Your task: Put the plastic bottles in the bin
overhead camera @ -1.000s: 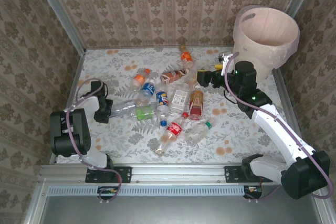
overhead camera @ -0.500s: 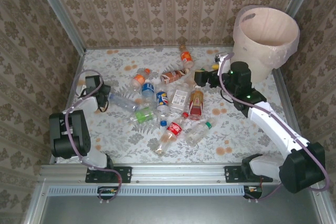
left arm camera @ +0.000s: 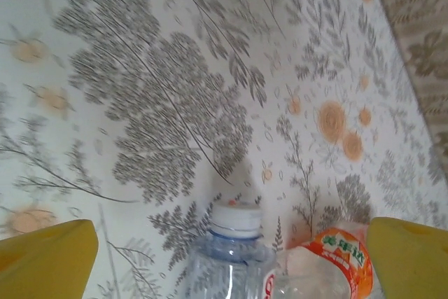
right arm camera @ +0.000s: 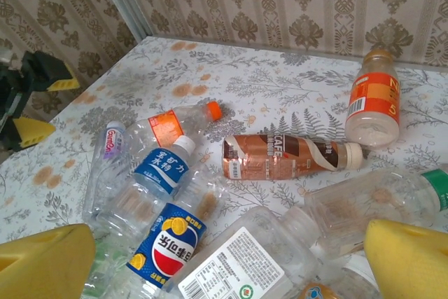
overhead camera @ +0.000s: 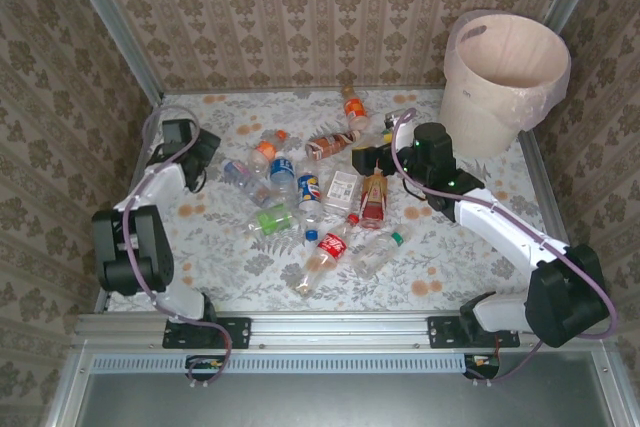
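Several plastic bottles lie scattered mid-table: a brown coffee bottle (overhead camera: pixel 330 144), a blue-labelled one (overhead camera: pixel 283 169), a green-labelled one (overhead camera: pixel 272 217) and a red-labelled one (overhead camera: pixel 330 245). The bin (overhead camera: pixel 480 117), cream-white with a clear liner, stands at the far right. My left gripper (overhead camera: pixel 208 151) is open at the far left. Between its yellow fingers (left arm camera: pixel 42 260) lie a clear white-capped bottle (left arm camera: pixel 231 243) and an orange-labelled bottle (left arm camera: pixel 332 267), neither gripped. My right gripper (overhead camera: pixel 362 159) is open, hovering over a square clear bottle (right arm camera: pixel 245 264) and a Pepsi-labelled bottle (right arm camera: pixel 166 243).
An orange bottle (right arm camera: pixel 374 99) lies on its side near the back wall. Patterned walls close in the table on three sides. The left gripper's yellow pads (right arm camera: pixel 52 78) show at the left of the right wrist view. Bare flowered tabletop (overhead camera: pixel 440 267) lies near the front right.
My left gripper rose and moved toward the back wall, opening fully. My right gripper edged slightly left and lower over the pile.
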Motion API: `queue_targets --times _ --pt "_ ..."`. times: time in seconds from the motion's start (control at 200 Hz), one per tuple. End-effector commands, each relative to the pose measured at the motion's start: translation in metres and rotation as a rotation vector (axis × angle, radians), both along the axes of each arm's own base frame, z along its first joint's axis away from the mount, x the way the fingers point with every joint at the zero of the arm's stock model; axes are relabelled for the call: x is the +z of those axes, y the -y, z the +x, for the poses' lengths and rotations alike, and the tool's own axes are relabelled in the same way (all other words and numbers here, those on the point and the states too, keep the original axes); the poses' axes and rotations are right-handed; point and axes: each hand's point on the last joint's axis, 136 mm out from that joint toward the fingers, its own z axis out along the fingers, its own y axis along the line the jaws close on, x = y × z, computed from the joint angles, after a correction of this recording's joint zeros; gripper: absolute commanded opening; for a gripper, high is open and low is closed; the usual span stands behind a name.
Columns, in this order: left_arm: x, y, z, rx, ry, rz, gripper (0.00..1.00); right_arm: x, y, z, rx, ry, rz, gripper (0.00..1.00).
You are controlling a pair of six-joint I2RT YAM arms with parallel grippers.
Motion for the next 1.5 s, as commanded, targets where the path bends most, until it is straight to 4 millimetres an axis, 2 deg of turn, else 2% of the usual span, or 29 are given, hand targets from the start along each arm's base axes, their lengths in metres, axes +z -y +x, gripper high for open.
queue_targets --times 0.0,0.21,0.43,0.625,0.81,0.915,1.065,1.245,1.375,1.495 --pt "-0.025 0.024 -0.012 -0.072 -0.161 0.014 1.00 0.011 -0.001 0.005 -0.008 0.048 -0.007 1.00" --pt "-0.050 0.053 -0.005 -0.121 -0.293 0.019 0.95 0.006 0.006 0.000 -0.025 0.052 -0.041 1.00" --pt "-0.070 0.049 -0.016 -0.091 -0.365 0.051 0.89 0.003 0.012 -0.006 -0.039 0.057 -0.060 1.00" --pt "-0.084 0.051 -0.018 -0.091 -0.389 0.055 0.82 0.001 0.013 -0.006 -0.045 0.055 -0.064 1.00" --pt "-0.094 0.053 -0.009 -0.097 -0.366 0.049 0.74 0.001 0.013 -0.006 -0.043 0.054 -0.065 1.00" --pt "-0.091 0.054 -0.003 -0.118 -0.333 0.052 0.65 0.001 0.013 -0.007 -0.044 0.050 -0.061 1.00" --pt "-0.065 0.047 0.004 -0.137 -0.225 0.097 0.54 0.001 0.013 -0.008 -0.048 0.045 -0.050 1.00" --pt "-0.013 0.039 0.004 -0.164 -0.075 0.170 0.50 -0.005 0.012 -0.015 -0.058 -0.025 0.003 1.00" --pt "0.036 0.049 0.002 -0.224 0.096 0.229 0.49 -0.014 0.011 -0.021 -0.063 -0.074 0.047 1.00" --pt "0.088 0.077 0.000 -0.331 0.264 0.295 0.48 -0.014 0.010 -0.022 -0.082 -0.083 0.130 1.00"
